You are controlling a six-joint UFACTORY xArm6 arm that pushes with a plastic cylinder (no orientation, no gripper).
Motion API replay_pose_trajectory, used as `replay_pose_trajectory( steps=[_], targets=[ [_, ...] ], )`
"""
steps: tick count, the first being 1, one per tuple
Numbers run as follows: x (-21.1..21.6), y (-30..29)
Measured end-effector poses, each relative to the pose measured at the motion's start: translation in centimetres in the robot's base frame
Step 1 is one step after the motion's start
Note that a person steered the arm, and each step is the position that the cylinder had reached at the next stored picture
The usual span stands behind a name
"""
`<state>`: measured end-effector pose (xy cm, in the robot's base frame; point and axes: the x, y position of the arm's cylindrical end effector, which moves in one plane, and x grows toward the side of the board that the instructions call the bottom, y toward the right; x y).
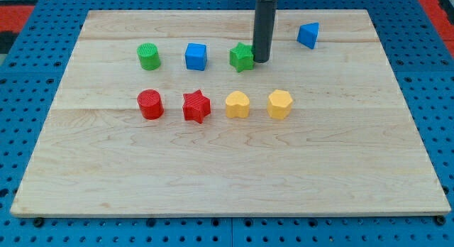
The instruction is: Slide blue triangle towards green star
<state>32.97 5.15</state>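
Observation:
The blue triangle lies near the view's top right on the wooden board. The green star lies to its left, in the upper middle. My tip stands right beside the green star's right side, touching or nearly touching it, between the star and the triangle. The triangle is about a block's width and more to the right of my tip and a little higher.
A blue cube and a green cylinder lie left of the star in one row. Below them lie a red cylinder, a red star, a yellow heart and a yellow hexagon.

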Motion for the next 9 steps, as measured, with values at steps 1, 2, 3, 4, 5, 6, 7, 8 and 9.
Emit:
replay_pose_trajectory(
  steps=[1,2,3,4,5,6,7,8,9],
  targets=[
    [0.0,-0.2],
    [0.2,1.5],
    [0.2,7.4],
    [-0.4,13.0],
    [-2.1,16.3],
    [-2.3,16.3],
    [-5.3,16.6],
    [-9.6,16.4],
    [-9.9,10.6]
  ],
)
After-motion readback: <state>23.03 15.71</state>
